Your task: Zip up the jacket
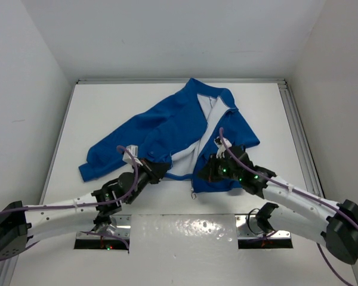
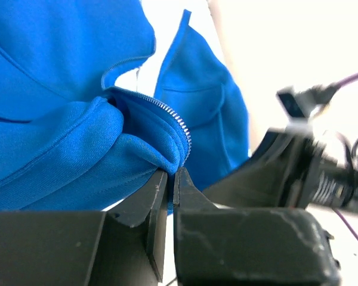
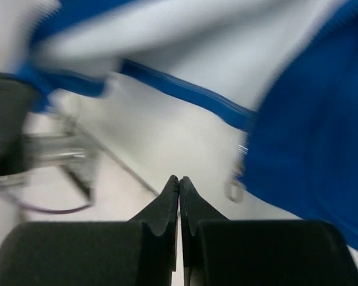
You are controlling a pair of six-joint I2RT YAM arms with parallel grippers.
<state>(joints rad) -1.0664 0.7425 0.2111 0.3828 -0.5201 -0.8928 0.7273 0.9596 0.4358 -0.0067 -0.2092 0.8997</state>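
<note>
The blue jacket (image 1: 167, 125) lies open on the white table, its white lining showing down the middle. My left gripper (image 1: 160, 171) is shut on the bottom of the jacket's left front edge. In the left wrist view the jaws (image 2: 172, 173) pinch the blue fabric (image 2: 59, 137) just under the zipper teeth (image 2: 173, 116). My right gripper (image 1: 204, 171) is by the bottom of the right front panel. In the blurred right wrist view it (image 3: 179, 180) is shut and empty over bare table. The zipper pull (image 3: 234, 190) hangs from the blue panel (image 3: 310, 137) just to its right.
The table is boxed in by white walls, with a metal rail (image 1: 298, 131) along its right side. A glossy panel (image 1: 185, 229) and two metal base plates (image 1: 101, 240) (image 1: 265, 241) lie at the near edge. The right arm (image 2: 298, 167) shows close by in the left wrist view.
</note>
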